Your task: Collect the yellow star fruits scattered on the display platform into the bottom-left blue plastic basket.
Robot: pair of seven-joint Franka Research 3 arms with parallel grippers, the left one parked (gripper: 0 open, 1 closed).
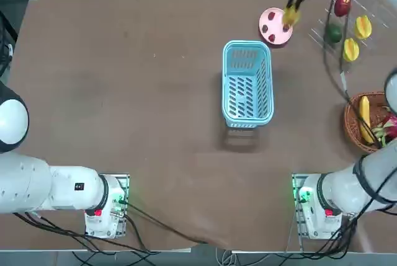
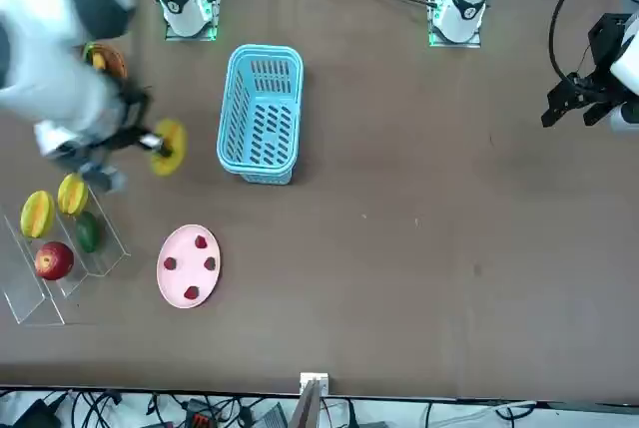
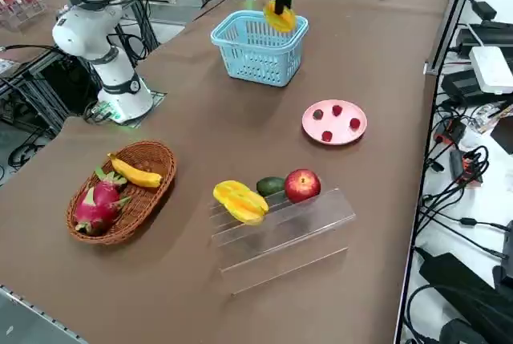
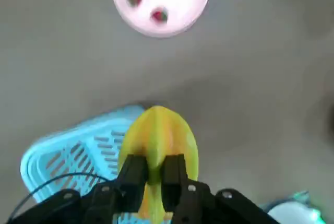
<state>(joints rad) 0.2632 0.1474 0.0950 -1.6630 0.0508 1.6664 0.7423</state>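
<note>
My right gripper is shut on a yellow star fruit and holds it in the air between the pink plate and the blue plastic basket. The wrist view shows both fingers pinching the ridged star fruit above the basket's edge. Two more star fruits rest on the clear display platform at the far right. The slotted basket stands upright near the table's middle with nothing in it.
A pink plate with four red berries lies just beyond the basket. A red apple and a green fruit share the platform. A wicker basket with a banana and dragon fruit sits at the right edge.
</note>
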